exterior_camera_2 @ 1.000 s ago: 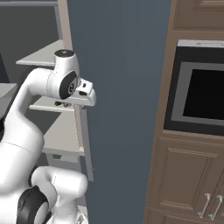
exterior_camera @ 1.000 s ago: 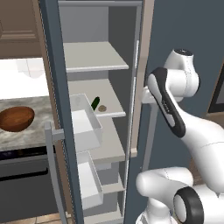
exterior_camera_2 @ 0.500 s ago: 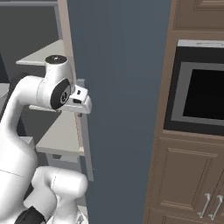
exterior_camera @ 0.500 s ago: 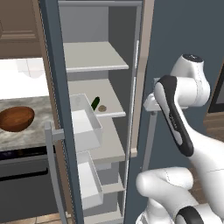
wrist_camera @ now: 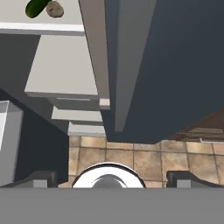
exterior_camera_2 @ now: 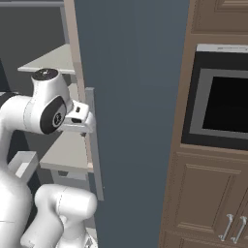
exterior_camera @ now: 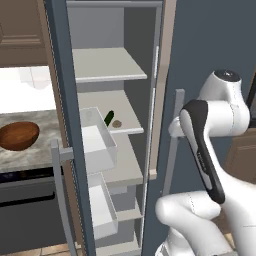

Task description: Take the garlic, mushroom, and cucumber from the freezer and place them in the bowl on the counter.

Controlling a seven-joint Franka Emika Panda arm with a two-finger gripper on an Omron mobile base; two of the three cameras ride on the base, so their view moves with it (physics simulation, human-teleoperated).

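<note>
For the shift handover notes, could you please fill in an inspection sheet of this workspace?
Surface: counter, marbled, carries the bowl.
Job's things: cucumber and mushroom side by side on a shelf of the open freezer; garlic not made out; bowl looks empty.
Clutter: nothing seen.
Grippers: gripper open, empty, near the freezer's bar handle.
Cables: nothing seen.
Surroundings: wooden cabinets, built-in oven, tiled floor.

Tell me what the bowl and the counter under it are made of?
The bowl looks like wood: reddish-brown, with a shiny, darker inside, as if polished or varnished. The counter looks like stone, maybe marble or granite, since its grey-beige top is blotchy and mottled. Both are rendered, so the look is all there is to go by.
</note>
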